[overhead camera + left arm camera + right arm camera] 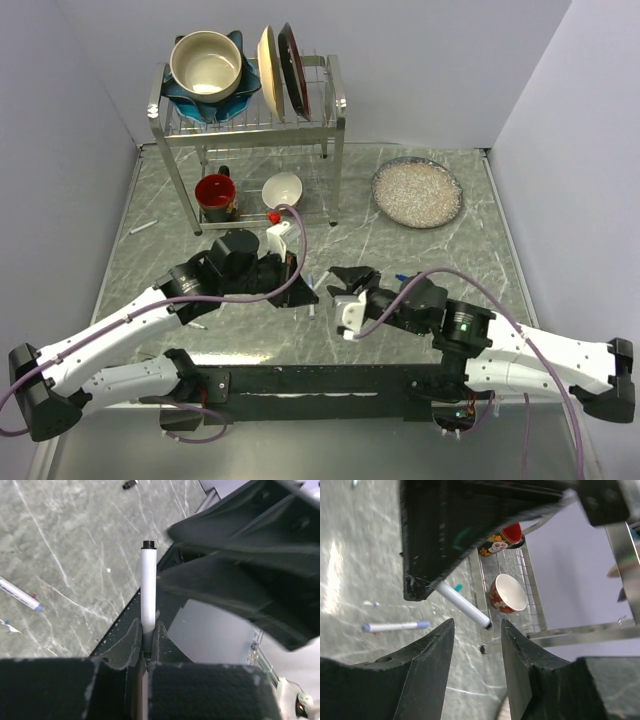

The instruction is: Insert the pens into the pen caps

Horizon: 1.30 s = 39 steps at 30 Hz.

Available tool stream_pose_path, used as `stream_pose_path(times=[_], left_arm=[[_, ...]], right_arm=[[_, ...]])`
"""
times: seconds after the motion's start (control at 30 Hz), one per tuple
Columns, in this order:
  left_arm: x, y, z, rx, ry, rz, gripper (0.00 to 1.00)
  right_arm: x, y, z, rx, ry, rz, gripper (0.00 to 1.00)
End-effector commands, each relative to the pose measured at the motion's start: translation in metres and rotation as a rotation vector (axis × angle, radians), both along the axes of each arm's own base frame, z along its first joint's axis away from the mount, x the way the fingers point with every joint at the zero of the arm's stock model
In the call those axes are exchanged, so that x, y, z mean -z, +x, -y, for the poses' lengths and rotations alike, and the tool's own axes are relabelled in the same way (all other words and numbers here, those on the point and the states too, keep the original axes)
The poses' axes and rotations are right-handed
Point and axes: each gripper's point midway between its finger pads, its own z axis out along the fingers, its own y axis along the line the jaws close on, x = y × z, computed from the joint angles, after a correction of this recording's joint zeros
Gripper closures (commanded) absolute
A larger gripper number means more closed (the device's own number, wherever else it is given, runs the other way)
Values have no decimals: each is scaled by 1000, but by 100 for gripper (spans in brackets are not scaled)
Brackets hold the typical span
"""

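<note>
grey-green marbled tabletop [470, 240] spreads under both arms, closed in by pale walls at the back and sides.

the left gripper [147, 627] is clamped narrow on the lower part of a white-barrelled pen [148, 590], which stands straight out from the fingertips with its small black end away from the jaws. in the top view this left gripper [300, 288] sits near the table's middle, pointing toward the right gripper [345, 278], the two just beside each other.

the right gripper [477, 630] has its jaws parted, with nothing between them. the held pen [462, 605] slants down from the left gripper's dark body toward that gap, and its black end sits just at the mouth, between the two fingertips but touching neither as far as can be seen.

on the table beyond, a blue-tipped pen [395, 626] lies flat, well apart from both grippers; the left wrist view shows the same blue-tipped pen [20, 594] off to its left. a small dark cap [130, 484] lies on the marble farther out. another slim white pen [143, 228] lies near the table's left edge; its tip colour cannot be told.

at the back stands a metal dish rack [340, 120] with bowls and plates on top, a red mug [215, 192] and a white bowl [283, 188] below, and to its right a plate of pale grains [417, 192].
</note>
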Motion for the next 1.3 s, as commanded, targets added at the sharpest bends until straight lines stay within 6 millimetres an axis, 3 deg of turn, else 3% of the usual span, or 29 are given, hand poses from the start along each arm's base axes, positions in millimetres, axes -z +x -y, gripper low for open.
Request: stream_pose_path(times=[0.0,0.33,0.47,0.5,0.6,0.63,0.67,0.73,0.83,0.9,0.93,0.97,1.0,1.03,1.07,1.1,1.13,1.17,1.2,1.23,1.27], left_arm=[[-13,-12,5,67,-44,-16,99],[-7,-19,7,108,-35,-54,99],[-13,-20,8,108,-44,-54,99],[-17,-19,8,110,-51,-49,99],[-27,-13,9,86,-55,-28,79],[-29,-10,9,68,-47,-20,62],[-33,-5,8,49,-43,3,54],[-55,10,4,-25,-61,82,34],[-98,25,-7,-129,-142,214,19],[-122,35,-16,-203,-201,299,16],[-138,39,-31,-273,-242,350,15],[-152,41,-36,-300,-287,402,15],[-149,42,-41,-323,-296,422,15],[-161,37,-54,-349,-345,461,15],[-164,37,-59,-365,-368,494,15],[-158,37,-61,-369,-389,517,15],[-167,29,-71,-378,-438,548,15],[-153,29,-71,-375,-430,545,15],[-162,23,-78,-381,-484,576,15],[-162,22,-80,-383,-504,585,15],[-149,23,-79,-383,-492,578,15]], right_arm=[[-5,10,-3,31,-79,173,52],[11,9,-11,28,-161,229,61],[21,2,-10,6,-171,222,94],[24,0,-11,-7,-173,218,97],[31,-6,-10,-24,-175,194,100],[33,-7,-10,-24,-171,179,100],[36,-8,-9,-26,-161,173,100],[44,-15,-10,-53,-152,142,100],[43,-25,-15,-83,-66,84,100],[38,-30,-17,-92,21,50,100],[36,-33,-18,-88,84,-9,100],[25,-34,-17,-86,187,-25,100],[18,-36,-17,-83,257,-53,100],[12,-41,-17,-90,349,-148,100],[-5,-46,-16,-119,464,-187,100],[-13,-48,-15,-123,528,-237,100],[-19,-51,-16,-125,609,-355,100],[-32,-41,-11,-62,706,-410,100],[-37,-37,-11,-16,799,-569,100],[-54,-26,-11,54,876,-642,100],[-42,-12,-10,178,864,-709,100]])
